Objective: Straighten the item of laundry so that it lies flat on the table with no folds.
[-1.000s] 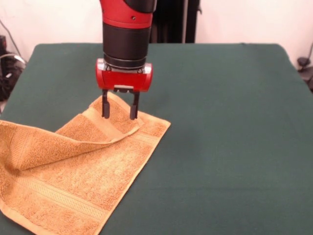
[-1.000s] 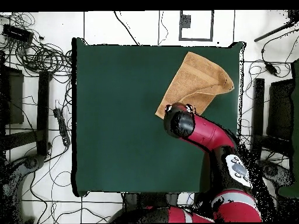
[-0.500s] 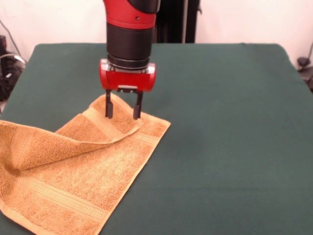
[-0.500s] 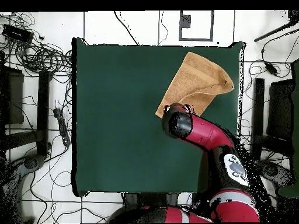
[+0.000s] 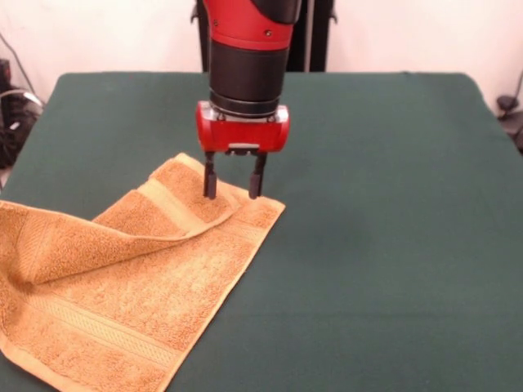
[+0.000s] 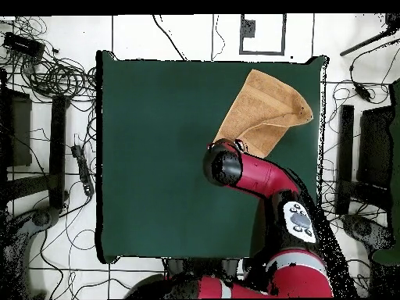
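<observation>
Claw (image 5: 234, 184): we find it spread, empty, its two dark fingers pointing straight down over the far corner of the towel (image 5: 131, 278), tips near the cloth; contact we cannot confirm. We judge it stands there because that corner belongs to the turned-over flap, the likely part to take hold of.

Arm (image 6: 262, 176): red and black, upright above the claw in the front view.

Towel: golden-orange terry, lying toward one corner of the table (image 5: 384, 212). One end is doubled back over the rest, a raised crease running across it; a paler woven band shows along the near end. In the front view its left part runs out of the picture. We judge the task unfinished, since the fold remains.

Views compared: the front view alone shows the spread fingers and the crease's height. The overhead view hides the claw beneath the arm, yet alone shows the towel (image 6: 262, 113) whole, close to the table's (image 6: 156, 156) corner, edges askew to the table's edges.
</observation>
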Motion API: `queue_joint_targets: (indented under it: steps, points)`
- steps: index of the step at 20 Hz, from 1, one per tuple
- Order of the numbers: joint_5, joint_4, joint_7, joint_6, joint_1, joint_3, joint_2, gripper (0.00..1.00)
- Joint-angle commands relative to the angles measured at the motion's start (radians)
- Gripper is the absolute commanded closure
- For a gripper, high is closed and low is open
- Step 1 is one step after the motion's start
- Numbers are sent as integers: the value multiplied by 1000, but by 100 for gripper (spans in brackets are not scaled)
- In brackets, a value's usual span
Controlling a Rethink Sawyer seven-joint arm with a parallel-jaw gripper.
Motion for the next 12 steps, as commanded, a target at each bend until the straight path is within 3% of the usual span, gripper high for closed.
queue_joint_targets:
  steps: [1,4,12]
  points:
    - [-72,19,46,94,-1,143,92,0]
    - [-103,39,21,84,-51,195,91,0]
    - [-168,65,43,65,-98,220,86,0]
